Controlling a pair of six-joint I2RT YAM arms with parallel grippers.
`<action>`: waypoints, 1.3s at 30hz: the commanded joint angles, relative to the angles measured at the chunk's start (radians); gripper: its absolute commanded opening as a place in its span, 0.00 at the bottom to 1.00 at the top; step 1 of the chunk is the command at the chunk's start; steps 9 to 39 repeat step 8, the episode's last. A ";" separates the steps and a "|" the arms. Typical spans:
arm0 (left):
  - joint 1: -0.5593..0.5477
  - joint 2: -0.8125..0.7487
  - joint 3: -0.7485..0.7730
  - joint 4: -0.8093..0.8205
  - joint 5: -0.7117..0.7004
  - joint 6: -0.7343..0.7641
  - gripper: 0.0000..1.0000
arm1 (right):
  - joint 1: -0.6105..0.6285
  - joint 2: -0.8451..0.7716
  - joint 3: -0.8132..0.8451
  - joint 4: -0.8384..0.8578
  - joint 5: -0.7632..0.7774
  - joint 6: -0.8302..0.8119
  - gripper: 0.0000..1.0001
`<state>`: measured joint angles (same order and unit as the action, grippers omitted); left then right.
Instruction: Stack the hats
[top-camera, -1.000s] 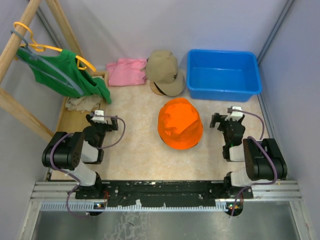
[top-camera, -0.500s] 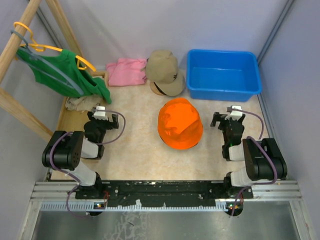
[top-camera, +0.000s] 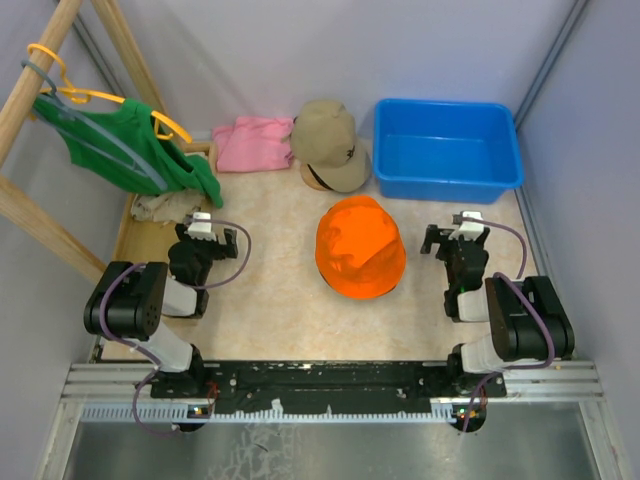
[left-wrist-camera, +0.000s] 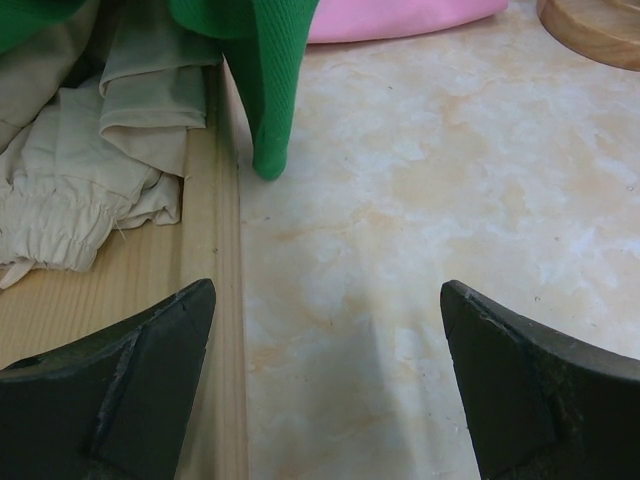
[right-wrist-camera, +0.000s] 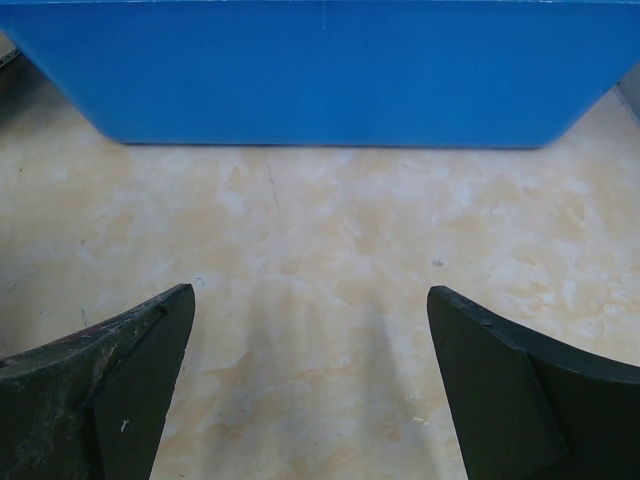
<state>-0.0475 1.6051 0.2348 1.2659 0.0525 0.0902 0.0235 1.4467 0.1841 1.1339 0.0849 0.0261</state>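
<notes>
The left gripper hangs low over the table with its fingers spread wide and nothing between them. The right gripper is spread and empty too. From the left gripper, the hem of a green shirt dangles at 11 o'clock, a crumpled beige cloth lies on the wooden rack base at 10 o'clock, and a pink cloth sits at 12 o'clock. From the right gripper, only bare tabletop leads to the near wall of the blue bin at 12 o'clock. In the overhead view the orange hat lies mid-table between the two grippers, at 3 o'clock from the left one and 9 o'clock from the right one, well apart from both. The tan cap rests at 12 o'clock from the orange hat, touching the pink cloth on one side and just beside the bin on the other. No other hat shows, and whether one lies under the orange hat cannot be told. Stacking looks barely begun. The likely trouble is at the tan cap, since a pinch from the left could take the pink cloth with it, and the left arm swinging out could snag the shirt hem. A shallow pinch on soft fabric may also slip or fold the brim, so the cap lands askew. If both arms head for the middle together, they could collide.
</notes>
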 joint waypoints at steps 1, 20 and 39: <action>0.005 -0.013 0.014 0.000 -0.003 -0.003 0.99 | 0.003 -0.001 0.010 0.059 0.007 -0.018 0.99; 0.006 -0.013 0.014 0.000 -0.004 -0.003 0.99 | 0.002 0.001 0.011 0.061 0.007 -0.016 0.99; 0.006 -0.013 0.014 0.000 -0.004 -0.003 0.99 | 0.002 0.001 0.011 0.061 0.007 -0.016 0.99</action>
